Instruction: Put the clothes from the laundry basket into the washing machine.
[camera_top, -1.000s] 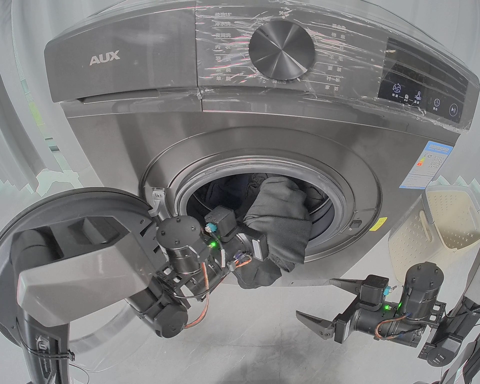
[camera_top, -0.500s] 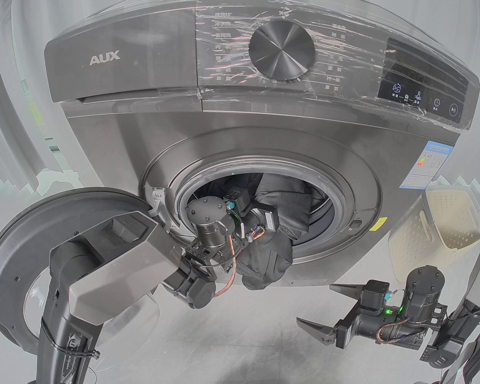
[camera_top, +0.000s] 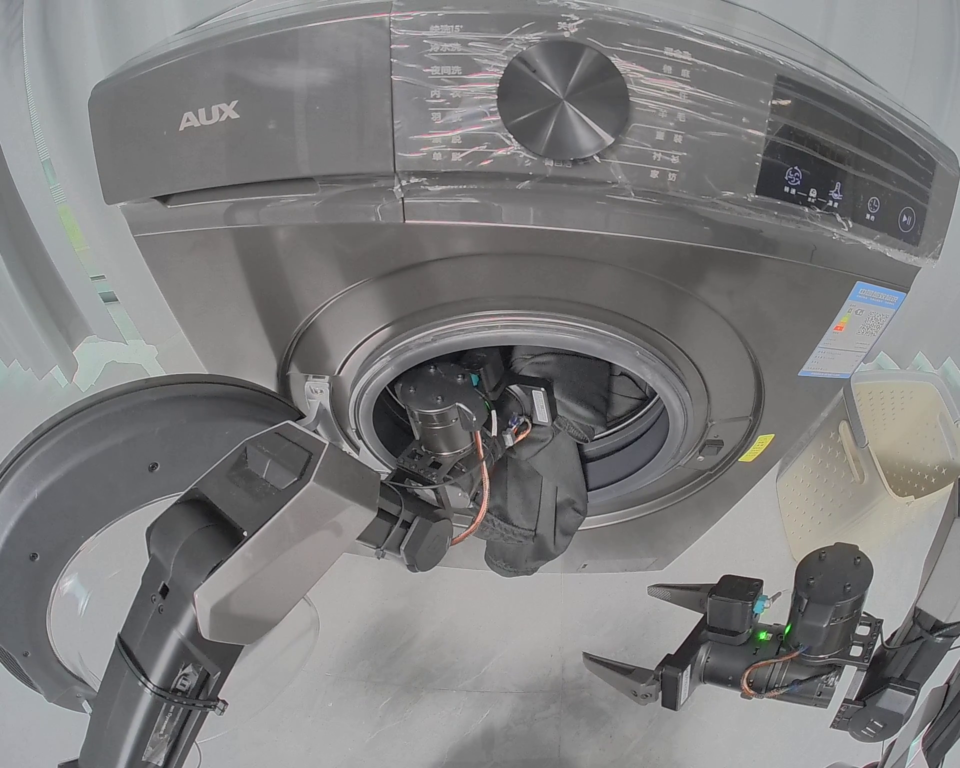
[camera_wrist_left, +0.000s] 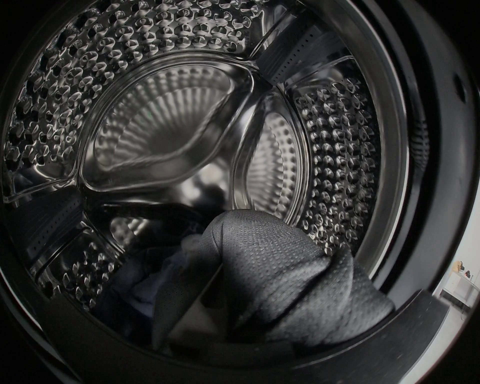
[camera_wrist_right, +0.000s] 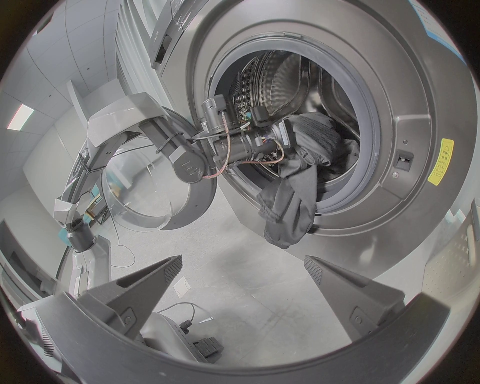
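Observation:
The washing machine (camera_top: 520, 250) stands with its door (camera_top: 120, 470) swung open to the left. My left gripper (camera_wrist_right: 302, 137) is inside the drum opening, shut on a dark grey garment (camera_top: 535, 500) that wraps over it and hides the fingers. The garment's lower part hangs out over the door seal (camera_wrist_right: 287, 210). In the left wrist view its bunched fabric (camera_wrist_left: 280, 280) sits in front of the steel drum (camera_wrist_left: 165, 125), with bluish clothes (camera_wrist_left: 142, 285) lying on the drum floor. My right gripper (camera_top: 620, 628) hangs open and empty, low and right of the opening, its fingers (camera_wrist_right: 150, 285) spread wide.
The cream laundry basket (camera_top: 900, 450) stands to the right of the machine, close to my right arm. Bare grey floor (camera_top: 480, 660) lies in front of the machine. The open door takes up the space at the left.
My left arm has moved down and deeper into the drum, carrying the dark garment with it, so less fabric hangs outside. My right gripper has sunk slightly and stays open.

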